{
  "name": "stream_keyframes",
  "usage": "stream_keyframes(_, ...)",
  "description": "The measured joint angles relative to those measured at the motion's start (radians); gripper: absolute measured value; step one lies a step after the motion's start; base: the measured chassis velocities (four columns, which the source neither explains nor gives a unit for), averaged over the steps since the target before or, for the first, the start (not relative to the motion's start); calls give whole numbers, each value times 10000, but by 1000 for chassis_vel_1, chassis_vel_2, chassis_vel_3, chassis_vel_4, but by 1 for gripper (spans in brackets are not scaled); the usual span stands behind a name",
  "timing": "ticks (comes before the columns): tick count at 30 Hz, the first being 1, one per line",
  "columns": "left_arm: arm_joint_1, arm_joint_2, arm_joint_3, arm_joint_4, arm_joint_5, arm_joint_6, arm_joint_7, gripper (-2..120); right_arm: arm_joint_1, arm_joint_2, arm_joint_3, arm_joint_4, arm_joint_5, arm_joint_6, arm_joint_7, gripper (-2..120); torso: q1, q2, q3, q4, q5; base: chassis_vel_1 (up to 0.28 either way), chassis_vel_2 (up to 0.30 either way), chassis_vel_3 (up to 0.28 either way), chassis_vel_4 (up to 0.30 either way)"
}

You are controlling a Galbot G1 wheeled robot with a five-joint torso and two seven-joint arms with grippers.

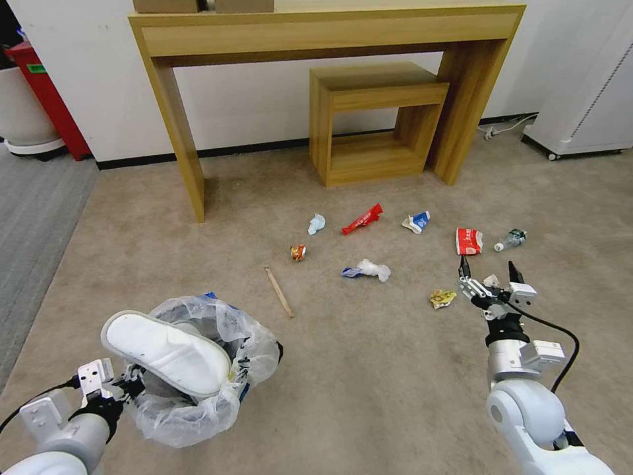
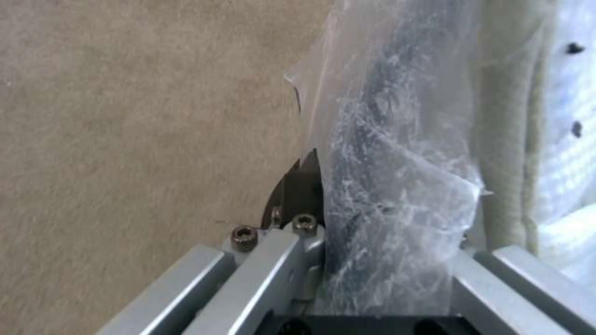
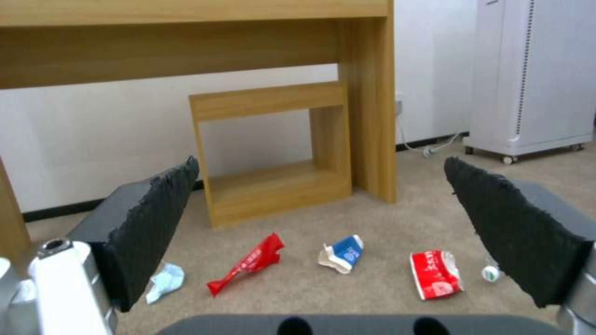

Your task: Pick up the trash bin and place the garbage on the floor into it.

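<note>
My left gripper (image 1: 125,384) is shut on the rim of the trash bin (image 1: 254,346), gripping it through the clear bag liner (image 2: 397,195). A white slipper (image 1: 168,353) lies across the bin's mouth. My right gripper (image 1: 489,272) hangs open over the floor (image 1: 369,369), just right of a yellow wrapper (image 1: 442,298). Garbage lies beyond it: a red wrapper (image 3: 435,274), a clear bottle (image 1: 511,239), a blue-white carton (image 3: 342,252), a long red wrapper (image 3: 248,263), a pale tissue (image 1: 316,223), a white tissue (image 1: 369,269), a small orange scrap (image 1: 298,252) and a wooden stick (image 1: 279,291).
A tall wooden console table (image 1: 173,132) stands against the wall with a low wooden shelf unit (image 1: 369,125) under it. A white appliance on wheels (image 1: 587,86) and a cable are at the far right. Grey carpet (image 1: 33,211) and a red object (image 1: 46,92) lie left.
</note>
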Motion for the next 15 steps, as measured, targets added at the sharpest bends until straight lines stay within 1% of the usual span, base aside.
stream_keyframes(15, 22, -89, -8, -4, 190, -51, -3, 0, 132, -53, -105, -95, 21, 0, 0, 100, 0, 0, -1, 0, -1, -75, 71, 76, -78)
